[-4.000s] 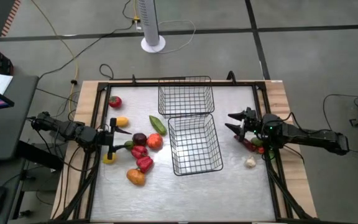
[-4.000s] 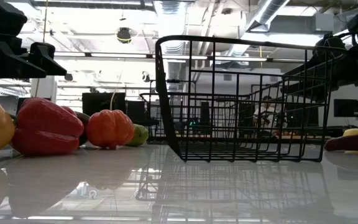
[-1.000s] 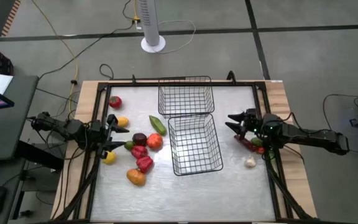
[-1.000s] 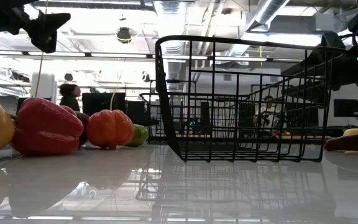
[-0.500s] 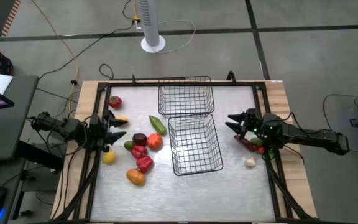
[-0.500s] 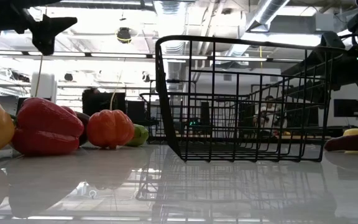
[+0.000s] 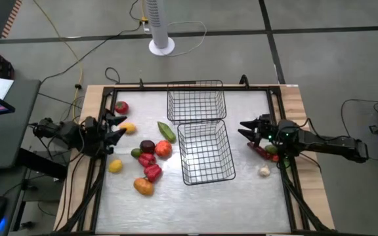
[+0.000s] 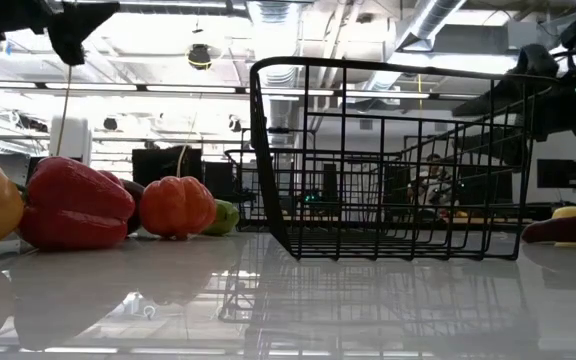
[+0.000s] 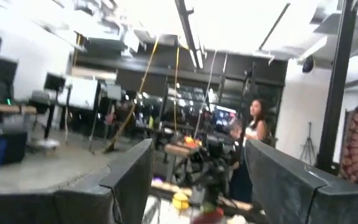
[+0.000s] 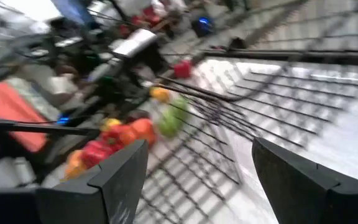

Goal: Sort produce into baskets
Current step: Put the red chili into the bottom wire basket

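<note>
Two baskets (image 7: 205,152) sit corner to corner mid-surface (image 7: 241,196). The left hand (image 7: 115,124) gapes open, empty, with ten produce pieces (image 7: 151,157) just beside it. The right hand (image 7: 249,129), also open and empty, hovers beside several more pieces (image 7: 264,170).

Black mesh baskets (image 7: 205,152); red, orange, yellow produce (image 7: 148,159)

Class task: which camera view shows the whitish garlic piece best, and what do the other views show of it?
The high view: the garlic piece lies fully visible on the table, right of the near basket, near the right claw. The low and both wrist views do not show it clearly.
</note>
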{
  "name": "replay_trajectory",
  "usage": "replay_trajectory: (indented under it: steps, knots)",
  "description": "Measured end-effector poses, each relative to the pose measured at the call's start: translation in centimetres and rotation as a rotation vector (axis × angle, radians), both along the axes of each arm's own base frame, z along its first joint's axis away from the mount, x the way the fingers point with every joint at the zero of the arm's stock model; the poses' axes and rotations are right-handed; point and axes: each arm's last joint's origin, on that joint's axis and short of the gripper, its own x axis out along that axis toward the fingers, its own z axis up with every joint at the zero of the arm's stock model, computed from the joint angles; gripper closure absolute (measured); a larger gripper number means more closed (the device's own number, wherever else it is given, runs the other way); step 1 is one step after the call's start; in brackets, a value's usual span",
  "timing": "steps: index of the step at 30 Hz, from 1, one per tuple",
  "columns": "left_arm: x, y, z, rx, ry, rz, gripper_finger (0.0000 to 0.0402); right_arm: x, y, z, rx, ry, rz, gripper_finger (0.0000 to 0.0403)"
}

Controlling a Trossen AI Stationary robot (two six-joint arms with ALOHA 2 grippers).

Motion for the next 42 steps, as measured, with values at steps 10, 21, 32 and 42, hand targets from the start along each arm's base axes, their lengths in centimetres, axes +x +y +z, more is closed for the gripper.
replay_trajectory:
  steps: [10,21,32,42]
  knots:
    - [-2.1,0.9,2.7,0.044,-0.279,0.159,0.0163,-0.8,0.3,6.9,-0.301,-0.252,0.004,0.0087]
    - [-1.4,0.1,2.6,0.152,-0.28,0.013,0.0163,-0.8,1.3,8.5,-0.362,-0.164,0.025,0.0092]
    - [0.7,-0.4,4.0,0.053,-0.075,-0.022,0.0163,1.4,3.4,8.8,-0.063,0.62,0.046,0.0097]
    - [3.7,-1.3,4.5,0.03,0.078,0.0,0.0163,2.5,5.7,5.1,0.112,1.252,-0.023,0.0098]
